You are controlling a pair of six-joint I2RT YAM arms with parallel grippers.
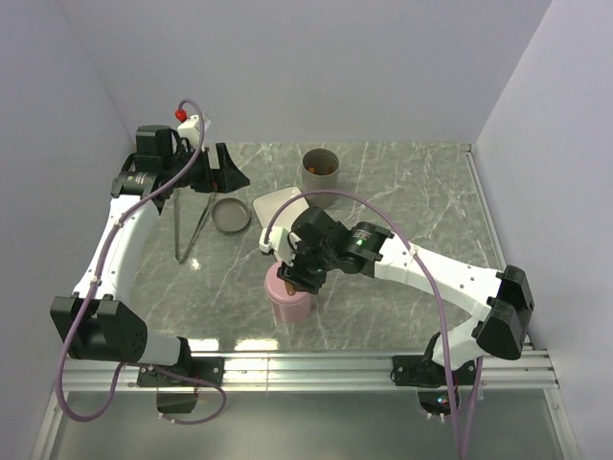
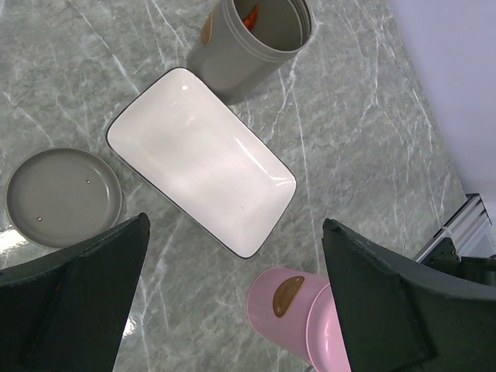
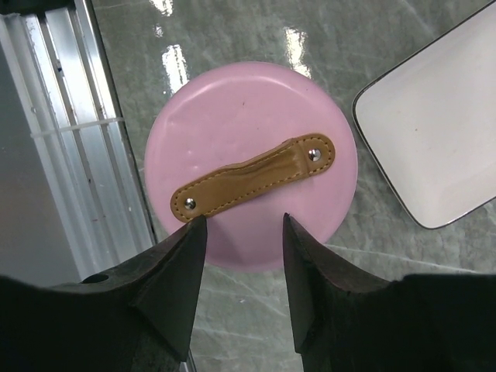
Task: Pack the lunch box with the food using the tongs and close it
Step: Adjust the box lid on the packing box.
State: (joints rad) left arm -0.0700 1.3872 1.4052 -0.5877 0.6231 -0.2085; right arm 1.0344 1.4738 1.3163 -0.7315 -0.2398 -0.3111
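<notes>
The grey lunch box stands open at the back of the table, with orange food showing inside it. Its round grey lid lies flat to the left of the white tray. The tongs lie on the table at the left, held by nothing. My left gripper hovers wide open above the tongs' far end, empty. My right gripper is open over a pink canister's lid, its tips just short of the brown strap.
The pink canister stands lidded near the table's front middle, under the right wrist. An aluminium rail runs along the front edge. Walls close the table on the left, back and right.
</notes>
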